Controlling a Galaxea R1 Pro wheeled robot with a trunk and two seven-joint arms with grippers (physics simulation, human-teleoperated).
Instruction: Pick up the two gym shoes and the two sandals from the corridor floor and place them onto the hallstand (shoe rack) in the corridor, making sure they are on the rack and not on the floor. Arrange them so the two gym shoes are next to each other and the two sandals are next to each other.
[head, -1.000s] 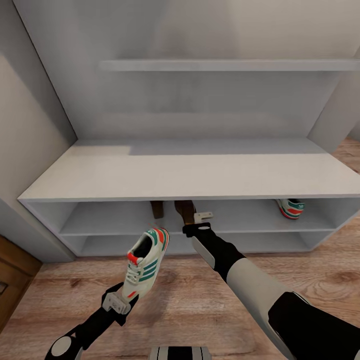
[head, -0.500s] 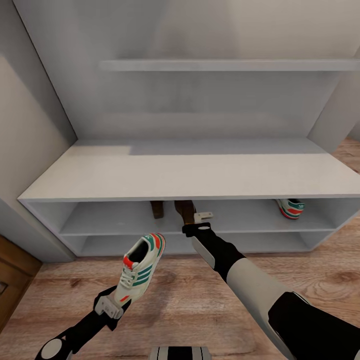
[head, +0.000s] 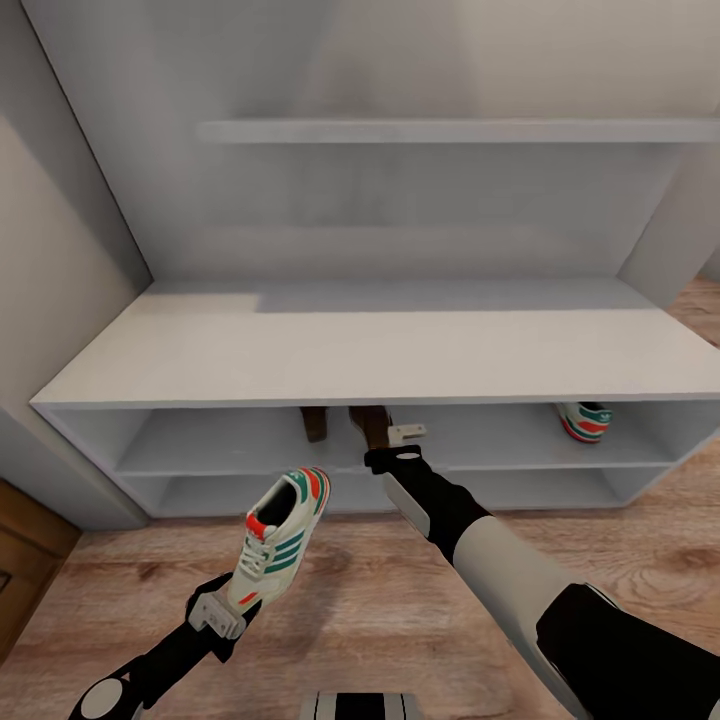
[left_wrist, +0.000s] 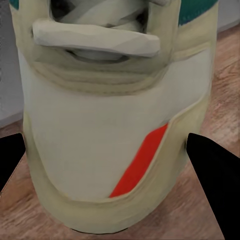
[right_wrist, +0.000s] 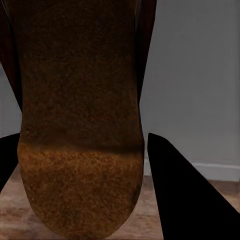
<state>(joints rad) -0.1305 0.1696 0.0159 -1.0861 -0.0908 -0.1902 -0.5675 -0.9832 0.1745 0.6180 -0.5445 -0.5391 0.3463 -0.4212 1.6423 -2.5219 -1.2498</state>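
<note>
The low, wide light-grey hallstand (head: 380, 350) already carries one white green-striped gym shoe (head: 583, 418) and one dark brown leather sandal (head: 315, 420) on its upper shelf. The right tool (head: 385, 443) is clamped on the second sandal (head: 371, 422) there; the left tool (head: 230, 603) grips the other gym shoe (head: 280, 540) above the wood-plank floor (head: 400, 590), unplaced.

Low, wide light-grey hallstand (head: 380, 350) with two open shelves. White lace-up gym shoe with green stripes (head: 280, 540) tilted above the wood-plank floor (head: 400, 600) before it; matching shoe (head: 583, 420) on its upper shelf, far right. Two dark brown leather sandals (head: 315, 420) (head: 372, 422) mid-shelf, side by side.
</note>
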